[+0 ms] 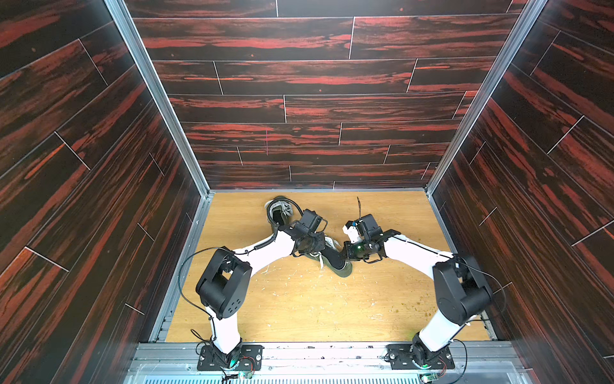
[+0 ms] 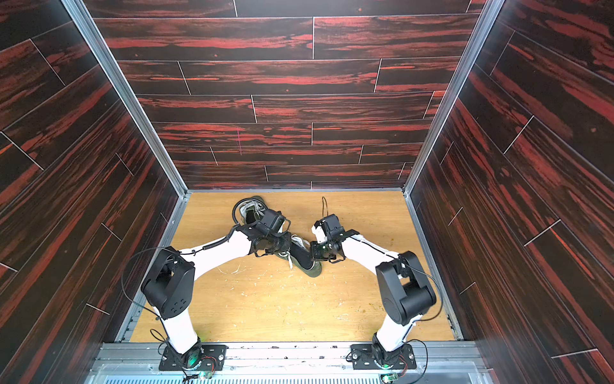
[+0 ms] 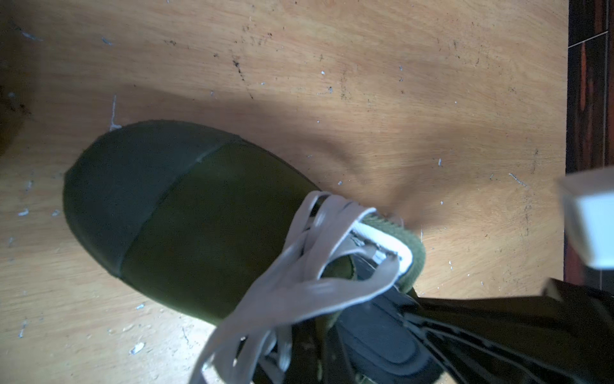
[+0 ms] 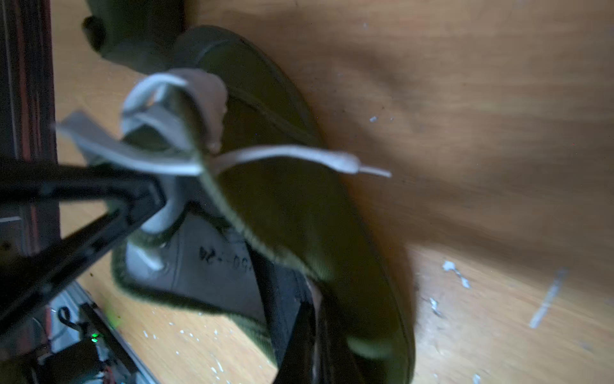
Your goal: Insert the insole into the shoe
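A dark green shoe [image 1: 337,262] [image 2: 304,264] with pale laces lies mid-table between my two arms. In the left wrist view its toe [image 3: 199,216] points left and its tongue is folded out. A dark insole [image 3: 375,335] [image 4: 279,289] sits in the shoe's opening, between the tongue and the side wall. My left gripper [image 1: 314,247] [image 3: 315,352] is shut on the shoe's lace-side edge, with laces draped over it. My right gripper [image 1: 347,254] [image 4: 309,335] is shut on the insole's near end, tight against the shoe's [image 4: 299,206] wall.
A second shoe [image 1: 277,212] [image 2: 251,212] with a grey inside lies at the back left, just behind the left wrist. The wooden table [image 1: 315,306] is walled in by dark panels on three sides. A metal rail runs along its front edge.
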`<state>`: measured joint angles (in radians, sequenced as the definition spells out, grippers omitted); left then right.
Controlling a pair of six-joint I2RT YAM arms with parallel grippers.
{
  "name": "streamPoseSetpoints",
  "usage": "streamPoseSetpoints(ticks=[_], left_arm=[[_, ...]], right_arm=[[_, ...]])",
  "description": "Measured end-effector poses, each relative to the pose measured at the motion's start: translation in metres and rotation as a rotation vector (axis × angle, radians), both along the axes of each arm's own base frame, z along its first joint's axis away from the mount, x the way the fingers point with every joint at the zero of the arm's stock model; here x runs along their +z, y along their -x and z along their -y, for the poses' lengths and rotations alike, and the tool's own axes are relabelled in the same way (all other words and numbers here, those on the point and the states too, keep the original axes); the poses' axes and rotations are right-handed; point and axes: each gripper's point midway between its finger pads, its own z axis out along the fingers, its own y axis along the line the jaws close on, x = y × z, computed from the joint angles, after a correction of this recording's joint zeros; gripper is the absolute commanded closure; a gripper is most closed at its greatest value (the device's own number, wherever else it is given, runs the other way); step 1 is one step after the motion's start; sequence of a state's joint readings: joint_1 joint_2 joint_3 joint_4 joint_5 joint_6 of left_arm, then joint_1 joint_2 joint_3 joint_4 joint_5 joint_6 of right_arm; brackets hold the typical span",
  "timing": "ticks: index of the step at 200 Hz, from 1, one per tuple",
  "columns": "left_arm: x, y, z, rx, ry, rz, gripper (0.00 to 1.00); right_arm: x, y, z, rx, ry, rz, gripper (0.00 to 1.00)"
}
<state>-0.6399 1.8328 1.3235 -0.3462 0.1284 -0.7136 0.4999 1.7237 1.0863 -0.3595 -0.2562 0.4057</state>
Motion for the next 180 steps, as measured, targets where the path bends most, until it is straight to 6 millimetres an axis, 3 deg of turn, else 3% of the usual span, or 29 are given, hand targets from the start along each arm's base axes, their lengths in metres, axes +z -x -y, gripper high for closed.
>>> streamPoseSetpoints(ticks=[49, 112, 149, 180], left_arm=[[-0.004, -0.001, -0.001, 0.004, -0.006, 0.01, 1.0], [-0.008, 0.001, -0.005, 0.015, -0.018, 0.008, 1.0], [-0.006, 0.004, -0.006, 0.016, -0.012, 0.01, 1.0], [-0.007, 0.005, -0.005, 0.018, -0.012, 0.009, 1.0]], right_arm=[[-0.003, -0.009, -0.007, -0.053, 0.02, -0.033, 0.93], [-0.026, 0.002, -0.005, -0.049, 0.274, 0.084, 0.93], [-0.03, 0.0, 0.004, -0.046, 0.388, 0.158, 0.71], [-0.011, -0.001, 0.012, -0.059, 0.426, 0.213, 0.55]])
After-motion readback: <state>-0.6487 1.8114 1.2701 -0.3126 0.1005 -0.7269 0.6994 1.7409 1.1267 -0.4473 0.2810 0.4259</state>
